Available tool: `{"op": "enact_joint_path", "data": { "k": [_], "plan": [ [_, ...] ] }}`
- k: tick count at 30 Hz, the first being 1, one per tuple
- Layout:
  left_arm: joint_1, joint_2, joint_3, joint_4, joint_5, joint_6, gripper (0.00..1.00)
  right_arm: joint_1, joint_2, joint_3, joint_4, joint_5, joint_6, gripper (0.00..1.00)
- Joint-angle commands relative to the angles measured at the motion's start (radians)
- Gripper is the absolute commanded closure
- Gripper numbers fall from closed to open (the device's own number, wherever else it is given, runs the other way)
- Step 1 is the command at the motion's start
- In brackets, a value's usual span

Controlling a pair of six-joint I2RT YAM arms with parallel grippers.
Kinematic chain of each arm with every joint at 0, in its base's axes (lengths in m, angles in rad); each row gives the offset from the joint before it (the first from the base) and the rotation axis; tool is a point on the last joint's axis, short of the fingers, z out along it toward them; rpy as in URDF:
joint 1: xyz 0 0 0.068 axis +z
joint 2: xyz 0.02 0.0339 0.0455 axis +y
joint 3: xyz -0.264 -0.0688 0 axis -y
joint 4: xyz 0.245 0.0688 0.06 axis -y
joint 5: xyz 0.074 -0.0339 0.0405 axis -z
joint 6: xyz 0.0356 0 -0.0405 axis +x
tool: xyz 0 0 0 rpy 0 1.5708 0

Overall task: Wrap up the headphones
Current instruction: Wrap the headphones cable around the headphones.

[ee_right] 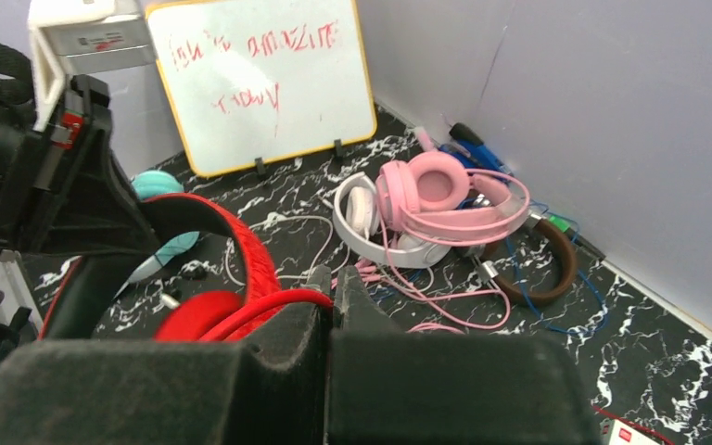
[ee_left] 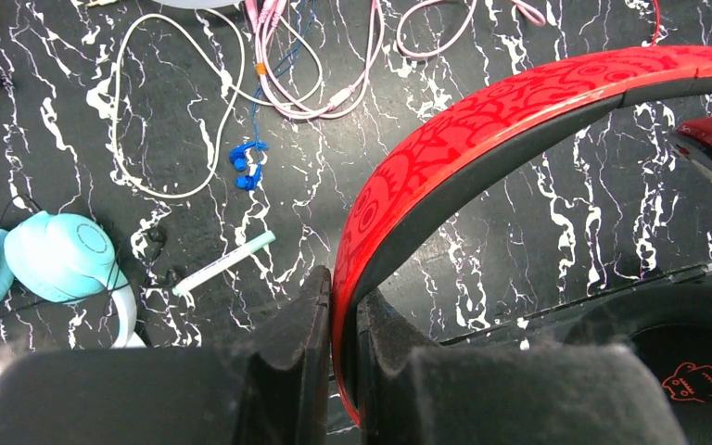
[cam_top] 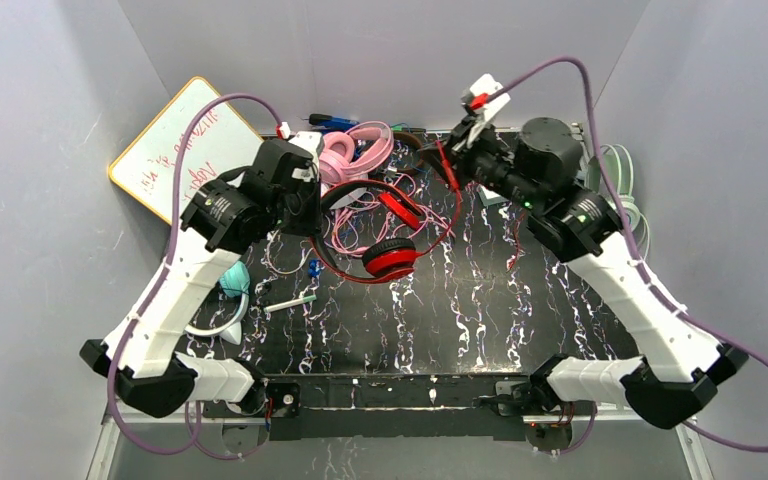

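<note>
The red headphones [cam_top: 390, 258] hang above mid-table, their headband raised on the left. My left gripper [cam_top: 318, 212] is shut on that red headband [ee_left: 482, 120], which stands pinched on edge between the jaws [ee_left: 343, 320]. My right gripper [cam_top: 443, 150] is at the back of the table, shut on the red cord [ee_right: 269, 306] of the same headphones; the cord [cam_top: 457, 200] arcs from there down to the ear cup. Pink headphones [ee_right: 436, 190], white headphones [ee_right: 362, 218] and a brown headband [ee_right: 556, 269] lie piled at the back. Teal headphones [ee_left: 56, 255] sit at the left.
A whiteboard [cam_top: 175, 140] leans against the back left wall. Blue earbuds [ee_left: 244, 167], a white-and-green pen [ee_left: 222, 264] and loose pink and white cords [ee_left: 315, 83] lie on the black marbled table [cam_top: 460, 320]. A small white box with a red label [ee_right: 626, 434] sits right.
</note>
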Motion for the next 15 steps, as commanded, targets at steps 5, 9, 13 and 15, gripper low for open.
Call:
{"op": "enact_joint_path", "data": {
  "k": [5, 9, 13, 15],
  "plan": [
    [-0.017, 0.028, -0.062, 0.141, 0.041, -0.03, 1.0, 0.245, 0.123, 0.117, -0.052, 0.333, -0.151, 0.99],
    [-0.06, 0.054, -0.083, 0.173, 0.008, -0.033, 1.0, 0.319, 0.2, 0.144, -0.03, 0.564, -0.192, 0.99],
    [-0.099, 0.077, -0.082, 0.182, -0.026, -0.036, 1.0, 0.32, 0.224, 0.143, 0.02, 0.628, -0.175, 0.98],
    [-0.116, 0.072, -0.092, 0.198, -0.042, -0.036, 1.0, 0.32, 0.248, 0.154, 0.02, 0.656, -0.182, 0.97]
  ]
}}
